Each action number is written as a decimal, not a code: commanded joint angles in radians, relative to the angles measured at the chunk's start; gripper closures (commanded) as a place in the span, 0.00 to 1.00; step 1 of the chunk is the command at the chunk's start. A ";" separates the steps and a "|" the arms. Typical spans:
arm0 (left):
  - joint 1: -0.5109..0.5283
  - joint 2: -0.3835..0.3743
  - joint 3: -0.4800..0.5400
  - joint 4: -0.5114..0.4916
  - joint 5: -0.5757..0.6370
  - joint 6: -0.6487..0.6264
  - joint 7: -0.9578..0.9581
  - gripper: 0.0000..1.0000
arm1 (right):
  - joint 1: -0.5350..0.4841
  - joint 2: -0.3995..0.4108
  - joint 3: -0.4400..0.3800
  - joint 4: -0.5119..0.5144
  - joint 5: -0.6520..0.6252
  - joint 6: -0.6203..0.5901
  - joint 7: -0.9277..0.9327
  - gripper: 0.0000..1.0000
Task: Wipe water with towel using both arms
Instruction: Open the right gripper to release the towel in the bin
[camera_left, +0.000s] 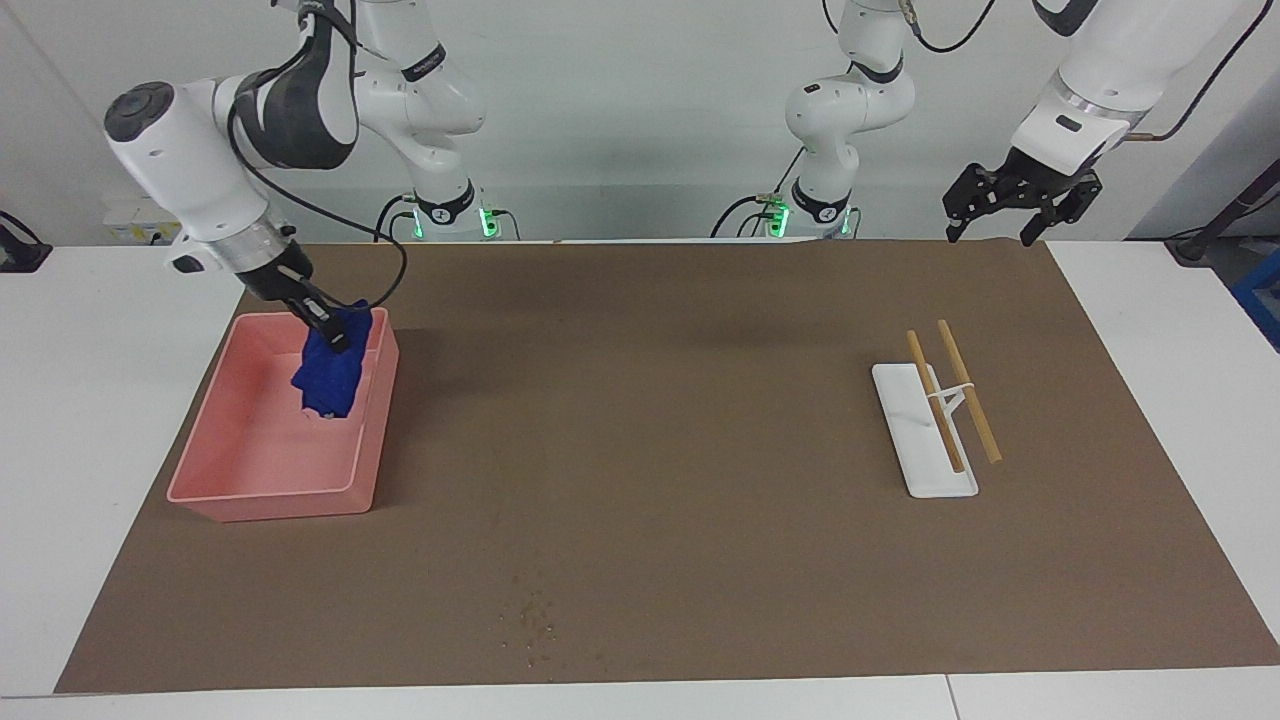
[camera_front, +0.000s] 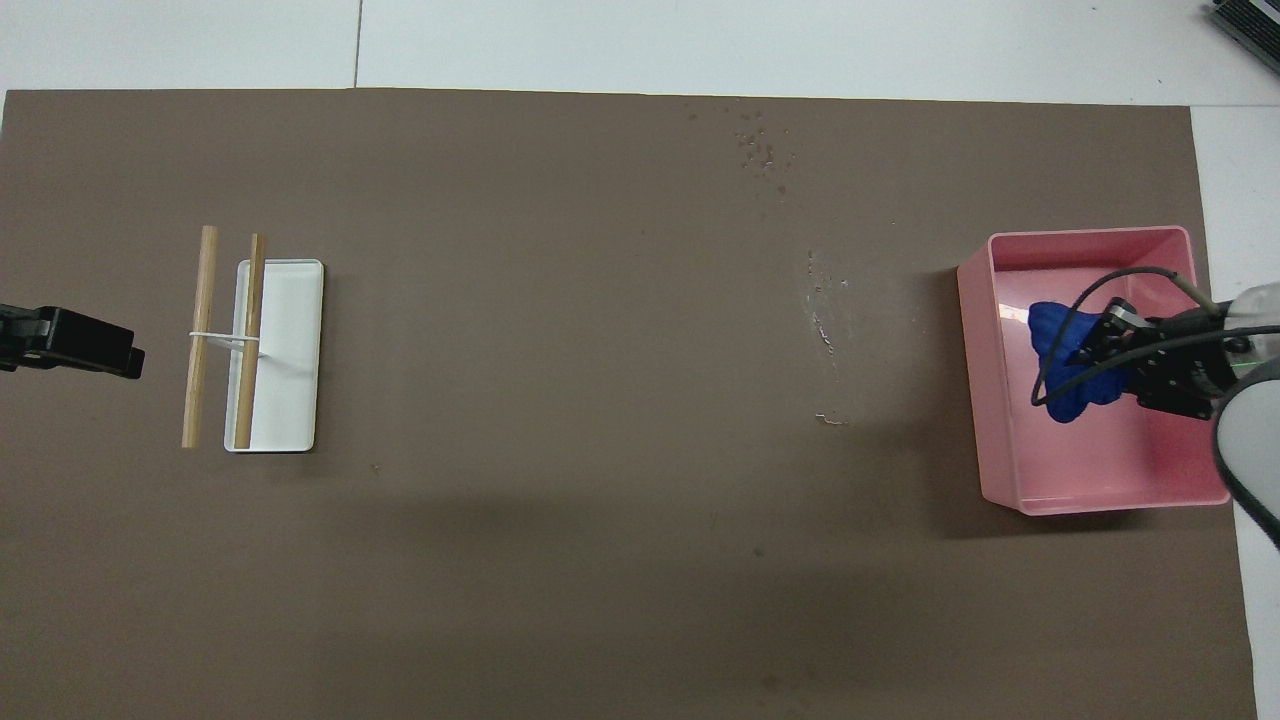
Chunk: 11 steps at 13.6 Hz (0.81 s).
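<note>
The royal-blue towel (camera_left: 327, 385) (camera_front: 1052, 330) hangs bunched from my right gripper (camera_left: 328, 328) (camera_front: 1090, 352), which is shut on its top over the pink bin (camera_left: 268, 494) (camera_front: 1090, 233). The towel's lower end is inside the bin. The water (camera_front: 825, 325) is a thin faint streak with small glints on the brown mat (camera_left: 650, 400) beside the bin, toward the middle of the table. I cannot make it out in the facing view. My left arm waits with its gripper (camera_left: 990, 238) (camera_front: 110, 350) open in the air over the mat's edge at the left arm's end.
A white tray (camera_left: 905, 410) (camera_front: 295, 350) lies at the left arm's end of the mat with two wooden sticks (camera_left: 968, 390) (camera_front: 200, 330) resting across a small rack on it. A patch of dark specks (camera_left: 535, 620) (camera_front: 760, 150) lies far from the robots.
</note>
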 joint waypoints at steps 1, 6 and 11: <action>-0.001 -0.030 0.006 -0.034 -0.013 0.014 0.001 0.00 | -0.106 0.004 0.013 -0.048 -0.008 0.016 -0.164 1.00; -0.001 -0.030 0.006 -0.034 -0.013 0.014 0.001 0.00 | -0.137 0.113 0.013 -0.108 -0.008 0.192 -0.267 1.00; -0.004 -0.030 0.006 -0.034 -0.013 0.020 0.001 0.00 | -0.135 0.131 0.015 -0.183 -0.007 0.303 -0.298 1.00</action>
